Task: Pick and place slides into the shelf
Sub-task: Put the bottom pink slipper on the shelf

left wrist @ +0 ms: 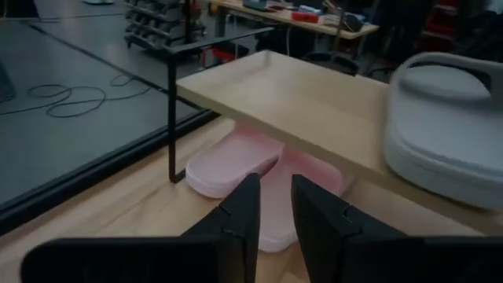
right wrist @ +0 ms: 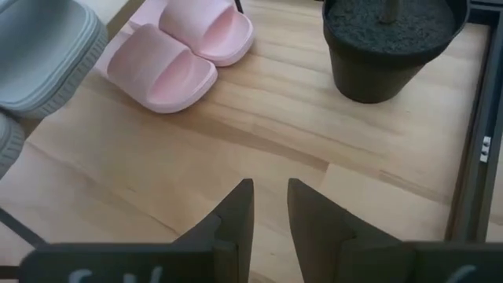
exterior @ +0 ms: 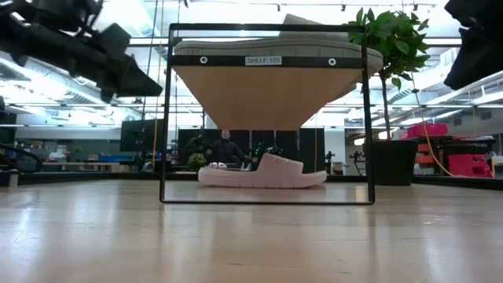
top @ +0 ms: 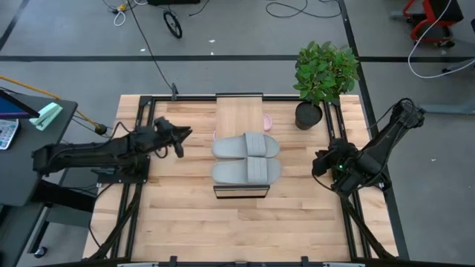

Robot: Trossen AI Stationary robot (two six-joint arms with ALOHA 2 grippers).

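The shelf (top: pixel 239 111) stands mid-table, its plank top (left wrist: pixel 299 98) on a dark frame. Two grey slides (top: pixel 246 146) (top: pixel 246 171) lie side by side on the near end of the plank, soles down. Two pink slides (right wrist: pixel 161 67) (right wrist: pixel 208 27) rest on the tabletop under the shelf's far end; one shows in the low view (exterior: pixel 263 171). My left gripper (top: pixel 178 141) hovers left of the shelf, slightly open, pointing at the pink slides (left wrist: pixel 236 161). My right gripper (top: pixel 320 165) hovers right of the shelf, slightly open, above bare table (right wrist: pixel 269 204).
A potted plant (top: pixel 309 115) in a black pot (right wrist: pixel 393 39) stands at the table's far right, close to the shelf's far corner. Dark frame rails (top: pixel 338 148) run along both table sides. Bare wood lies near the front edge (top: pixel 237 230).
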